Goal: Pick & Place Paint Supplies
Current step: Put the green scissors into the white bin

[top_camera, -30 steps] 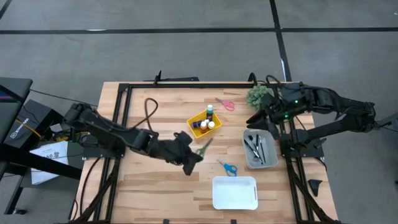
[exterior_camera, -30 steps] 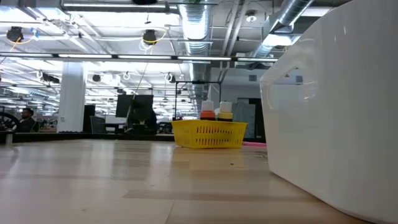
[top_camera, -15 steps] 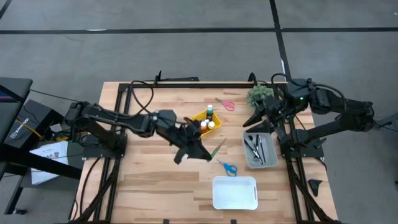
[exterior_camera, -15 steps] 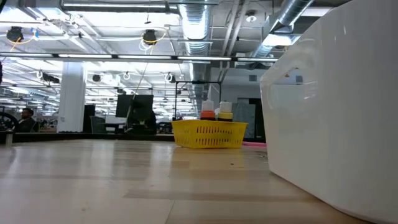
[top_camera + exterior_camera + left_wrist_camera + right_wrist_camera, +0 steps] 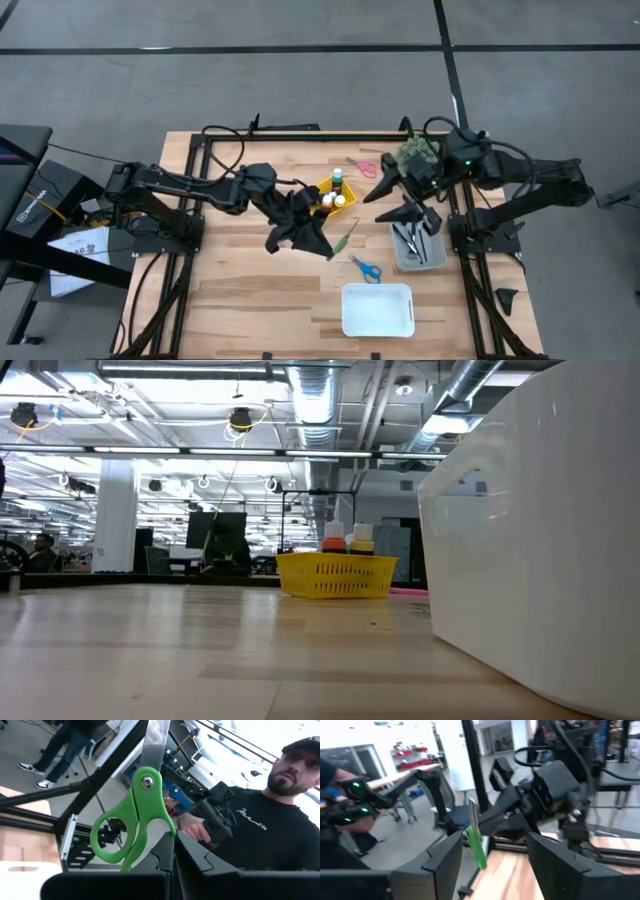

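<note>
The paint bottles (image 5: 333, 197) stand in a yellow basket (image 5: 318, 190) at mid-table; the low view shows the basket (image 5: 337, 576) with two caps above its rim. Dark-handled brushes (image 5: 413, 238) lie in a grey tray (image 5: 432, 250) to the right. My left gripper (image 5: 325, 244) is just in front of the basket, shut on green scissors (image 5: 346, 238). My right gripper (image 5: 396, 203) is open, between the basket and the tray, facing the left gripper and the green scissors (image 5: 476, 847). My left gripper (image 5: 175, 851) pinches the green scissors by one handle loop (image 5: 169, 827) between its two fingers. The other loop (image 5: 111, 837) stays free beside the fingers. The scissors are lifted clear of the table, and their blades (image 5: 152, 745) point away from the gripper toward the right arm.
Blue scissors (image 5: 366, 268) lie on the wood near the white bin (image 5: 378, 310). Pink scissors (image 5: 363, 166) and the spiky green plant (image 5: 418, 152) are by the far edge. A person in a dark shirt (image 5: 260, 835) is beyond the table.
My left gripper has risen from the table almost straight up, carrying the green scissors clear of the wood. My right gripper has moved from beside the plant toward the near edge and the table's middle, closer to the scissors.
</note>
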Tool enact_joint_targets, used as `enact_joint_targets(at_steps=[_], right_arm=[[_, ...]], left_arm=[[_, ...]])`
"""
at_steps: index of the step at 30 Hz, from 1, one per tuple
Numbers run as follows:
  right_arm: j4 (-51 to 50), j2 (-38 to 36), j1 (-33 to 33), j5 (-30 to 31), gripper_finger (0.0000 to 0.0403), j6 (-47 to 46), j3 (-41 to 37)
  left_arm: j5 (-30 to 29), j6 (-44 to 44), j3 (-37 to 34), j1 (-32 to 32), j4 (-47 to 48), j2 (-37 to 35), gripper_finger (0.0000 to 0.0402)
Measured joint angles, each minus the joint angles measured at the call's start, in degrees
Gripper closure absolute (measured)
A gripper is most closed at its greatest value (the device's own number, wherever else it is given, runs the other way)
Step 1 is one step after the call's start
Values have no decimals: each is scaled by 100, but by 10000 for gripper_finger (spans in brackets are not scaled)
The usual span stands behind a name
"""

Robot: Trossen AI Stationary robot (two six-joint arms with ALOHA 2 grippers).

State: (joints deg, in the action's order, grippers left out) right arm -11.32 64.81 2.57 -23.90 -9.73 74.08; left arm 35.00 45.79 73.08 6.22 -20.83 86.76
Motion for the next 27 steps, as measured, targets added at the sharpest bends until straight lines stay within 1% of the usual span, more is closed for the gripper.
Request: enact_joint_targets(at_steps=[5,7,20,22,27], right_arm=[[657,394,18,-411,186,-188,0],[843,504,55,-490,189,-229,19],[829,1314,313,-834,195,-188,822],[838,1378,310,-914,195,-190,868],[824,1397,310,-931,205,-215,890]], left_arm=[[198,119,0,0,-1,0,401],[272,144,0,0,-3,0,401],[458,171,0,-57,-43,0,401],[550,192,0,-57,-107,0,401],[564,270,0,-52,-290,0,401]])
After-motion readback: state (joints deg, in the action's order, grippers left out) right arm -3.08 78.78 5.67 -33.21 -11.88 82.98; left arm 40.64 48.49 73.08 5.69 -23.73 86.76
